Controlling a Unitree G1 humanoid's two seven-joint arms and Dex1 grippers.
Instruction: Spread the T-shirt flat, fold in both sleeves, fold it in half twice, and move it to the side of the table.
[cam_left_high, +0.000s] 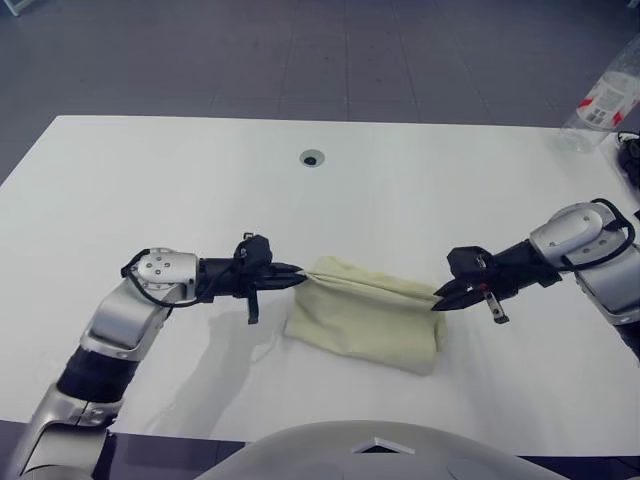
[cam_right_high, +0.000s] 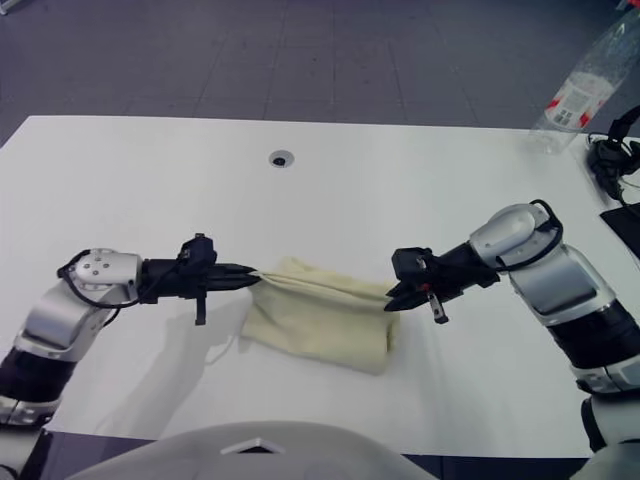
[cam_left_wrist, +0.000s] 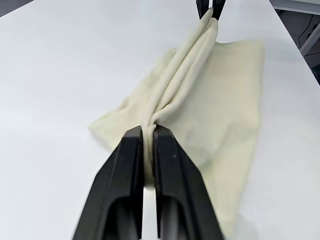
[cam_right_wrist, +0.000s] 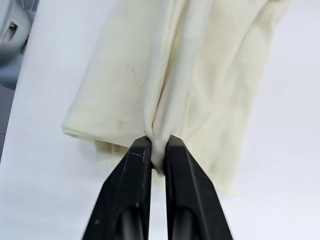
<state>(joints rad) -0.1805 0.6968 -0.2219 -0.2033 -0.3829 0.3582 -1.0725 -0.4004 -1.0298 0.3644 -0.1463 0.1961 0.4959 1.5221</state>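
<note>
— White table (cam_left_high: 150, 180) under the head camera: what lies on it?
— In the left eye view, a pale yellow T-shirt (cam_left_high: 365, 320), folded into a thick oblong, sits near the front edge at the middle. Its far edge is lifted and stretched taut between the two arms. The left gripper (cam_left_high: 300, 279) pinches the shirt's left end and the right gripper (cam_left_high: 440, 298) pinches its right end. A small round port (cam_left_high: 312, 158) sits in the tabletop farther back.
— Any containers?
— One. The right eye view shows a clear plastic bottle (cam_right_high: 580, 85) at the table's far right corner. I cannot tell whether it holds anything. Black cables (cam_right_high: 605, 160) lie near it.
— And the left wrist view?
— Two black fingers (cam_left_wrist: 131, 170) are closed narrowly on a bunched ridge of cloth. The ridge runs straight to the other gripper's tips at the shirt's far end, and the rest drapes onto the table.
— The right wrist view?
— The same kind of grip: fingers (cam_right_wrist: 135, 180) clamped on a gathered fold at the shirt's edge, with the cloth spreading out beyond them.
</note>
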